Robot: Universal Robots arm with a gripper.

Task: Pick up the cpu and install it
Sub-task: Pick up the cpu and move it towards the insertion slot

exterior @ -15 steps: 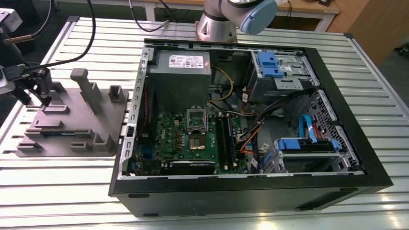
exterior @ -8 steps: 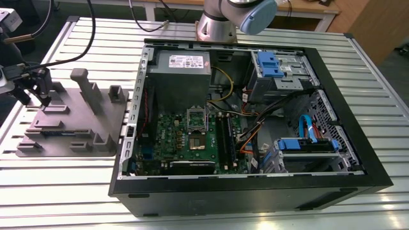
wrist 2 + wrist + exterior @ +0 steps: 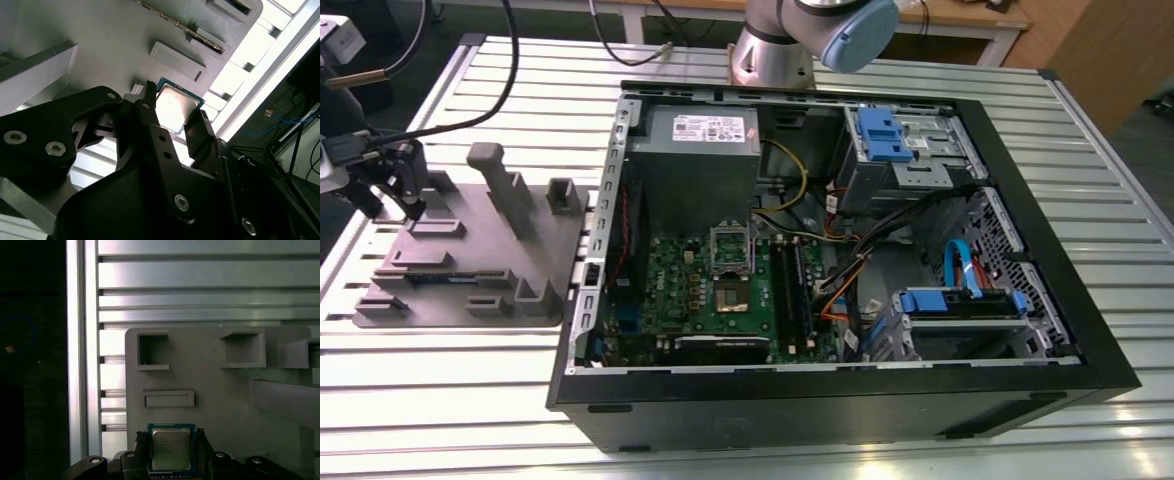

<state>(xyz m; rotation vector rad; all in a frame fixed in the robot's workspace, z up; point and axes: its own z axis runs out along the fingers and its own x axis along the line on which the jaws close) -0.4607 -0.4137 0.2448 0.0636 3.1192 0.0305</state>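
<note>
**A:** Since the black two-finger gripper (image 3: 171, 439) has its fingers (image 3: 142, 441) pinched on two opposite edges of the small flat square cpu (image 3: 171, 450) with the silvery metal top, my worry is a slip or a twist. The edges are thin, so there's not much to bite on. I can't tell from either wrist view whether the chip is clear of the grey plastic fixture tray (image 3: 215, 375) or resting on it.

**B:** Agreed. In the exterior view the gripper hangs over the tray's corner at the exterior view's left. That's well apart from the green motherboard (image 3: 678, 272) and its dark metal-framed socket (image 3: 730, 296). If the chip tilts in the grip, I'd guess it seats crooked and the contacts get damaged.

**A:** Room-wise? The tall grey post (image 3: 499, 180) and the raised blocks on the tray stand near the gripper, so a low sideways swing could clip them.

**B:** Yeah, straight up looks open though. The black open computer case (image 3: 854, 405) is the tight part. Its wall rim lies between tray and board, and loose orange and black cables (image 3: 847, 270) run near the socket. The ribbed aluminium table (image 3: 454, 410) around the case has plenty of space.
</note>
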